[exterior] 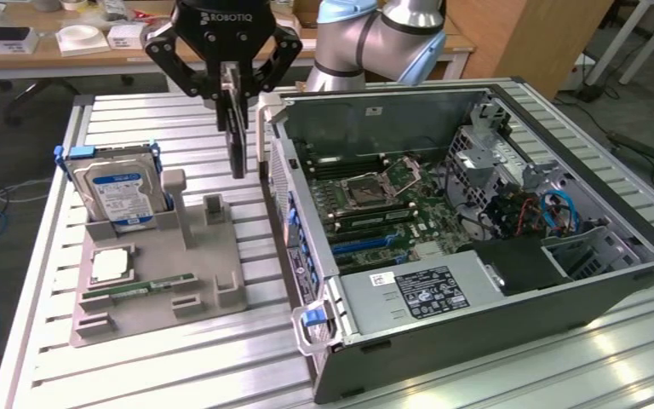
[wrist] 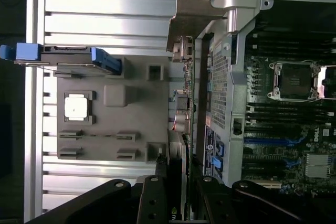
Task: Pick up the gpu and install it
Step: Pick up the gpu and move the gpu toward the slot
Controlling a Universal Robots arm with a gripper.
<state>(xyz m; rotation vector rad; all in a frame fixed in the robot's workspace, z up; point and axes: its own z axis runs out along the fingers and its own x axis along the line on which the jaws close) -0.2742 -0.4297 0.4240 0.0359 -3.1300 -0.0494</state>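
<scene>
Already lifted the thin, dark rectangular gpu (exterior: 236, 141); pinched it upright in the black gripper (exterior: 234, 89) above the slatted aluminium table (exterior: 134, 119), between grey plastic holder (exterior: 191, 256) and open black case (exterior: 509, 332); not yet installed.

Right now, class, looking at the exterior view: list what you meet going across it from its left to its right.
hard drive → gpu, hanging edge-on in the gripper → processor socket inside the open case → blue cables
</scene>
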